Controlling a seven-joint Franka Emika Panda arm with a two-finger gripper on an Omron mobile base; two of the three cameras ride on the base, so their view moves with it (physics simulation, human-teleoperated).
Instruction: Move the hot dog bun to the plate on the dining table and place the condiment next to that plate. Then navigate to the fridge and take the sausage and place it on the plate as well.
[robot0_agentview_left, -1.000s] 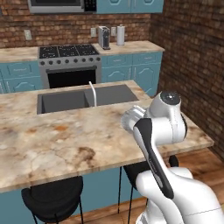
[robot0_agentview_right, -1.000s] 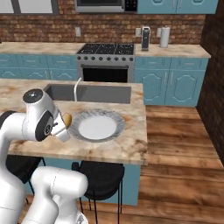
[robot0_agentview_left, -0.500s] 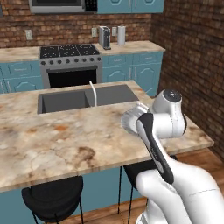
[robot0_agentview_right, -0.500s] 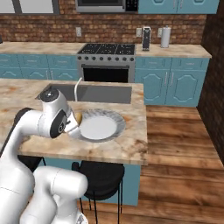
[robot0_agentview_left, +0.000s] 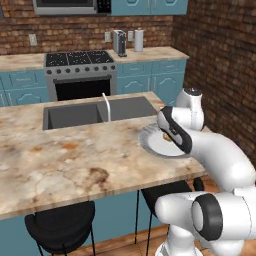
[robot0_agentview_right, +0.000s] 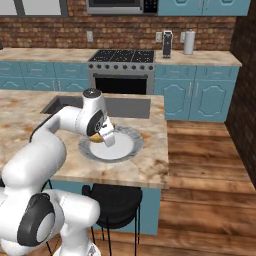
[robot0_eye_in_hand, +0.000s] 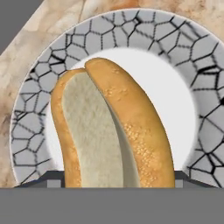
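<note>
Your two-finger gripper (robot0_agentview_right: 98, 138) is clamped on the golden-tan oblong hot dog bun (robot0_eye_in_hand: 109, 131), holding it just over the white centre of the wide grey-rimmed round plate (robot0_eye_in_hand: 144, 33) on the marbled beige stone dining table (robot0_agentview_left: 60, 160) — release is, by my reckoning, due next. Condiment and sausage remain undone.

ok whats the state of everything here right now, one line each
hot dog bun: held in the gripper over the plate's white centre, split side showing
gripper: closed on the bun, above the plate
plate: flat on the dining table, near the sink
dining table: holds the plate
sink: dry, faucet off
</note>
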